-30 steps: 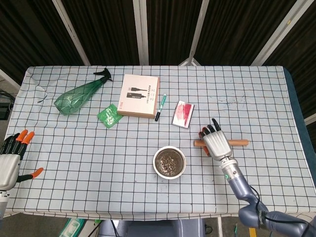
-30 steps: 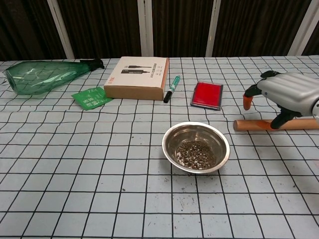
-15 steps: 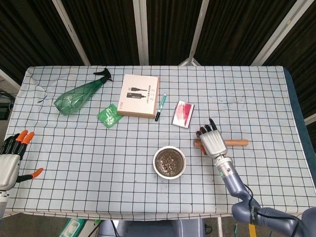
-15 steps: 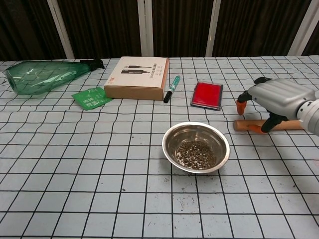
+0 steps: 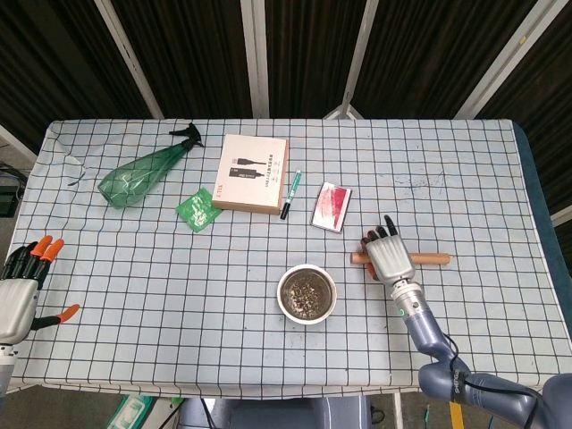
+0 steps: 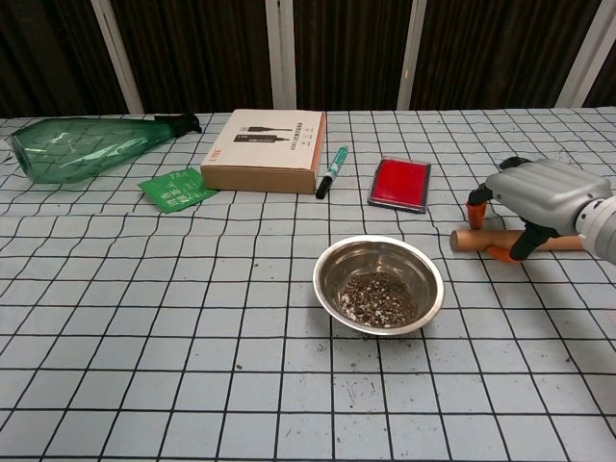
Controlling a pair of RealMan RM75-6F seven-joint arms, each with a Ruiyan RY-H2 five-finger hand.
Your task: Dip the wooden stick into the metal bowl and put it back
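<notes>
Lying flat on the checked table cloth (image 5: 179, 268), the wooden stick (image 5: 431, 258) (image 6: 474, 241), long axis running left to right across the table, one end pointing toward the metal bowl (image 5: 307, 293) (image 6: 378, 285) and the other toward the table's right edge. Resting just right of the bowl and a little farther back, not touching it. Draped over the stick's bowl-side half, the right hand (image 5: 388, 256) (image 6: 539, 195), palm down, fingers curled around it with orange fingertips (image 6: 475, 207) reaching down on the far side and the thumb tip touching the cloth at the near side; stick on the cloth, cannot tell whether actually gripped or only cupped. Inside the bowl, a layer of dark grainy bits. At the near left edge, off the cloth, the left hand (image 5: 20, 286), fingers spread apart and holding nothing. Along the far side: a green spray bottle (image 5: 143, 172) on its side, a green packet (image 5: 198, 209), a cardboard box (image 5: 255, 172), a green marker (image 5: 291, 194), a red case (image 5: 331, 206).
</notes>
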